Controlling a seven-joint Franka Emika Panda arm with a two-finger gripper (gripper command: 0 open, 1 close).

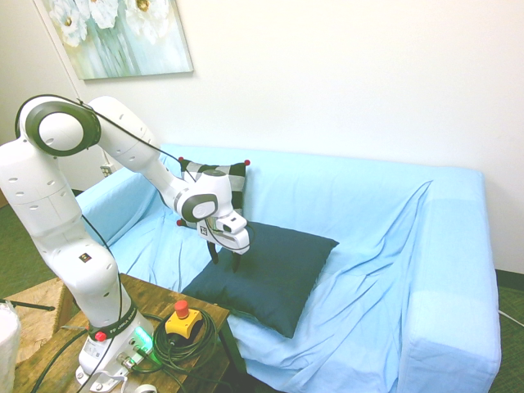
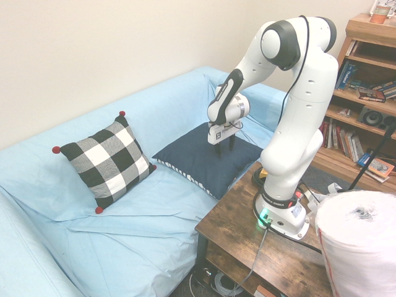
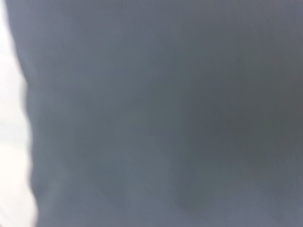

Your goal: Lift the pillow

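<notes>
Pillow (image 1: 274, 274) lies flat on the sofa (image 1: 393, 246), not yet lifted; the pincer (image 1: 226, 260), fingers spread, reaches its navy top.

Hardly any open sofa seat (image 2: 142, 204) between the pillow (image 2: 204, 159) and the checked cushion (image 2: 106, 159), so there's little room to come in from that side. The table (image 2: 241, 213) edge sits right against the pillow's near corner, pretty tight there.
</notes>
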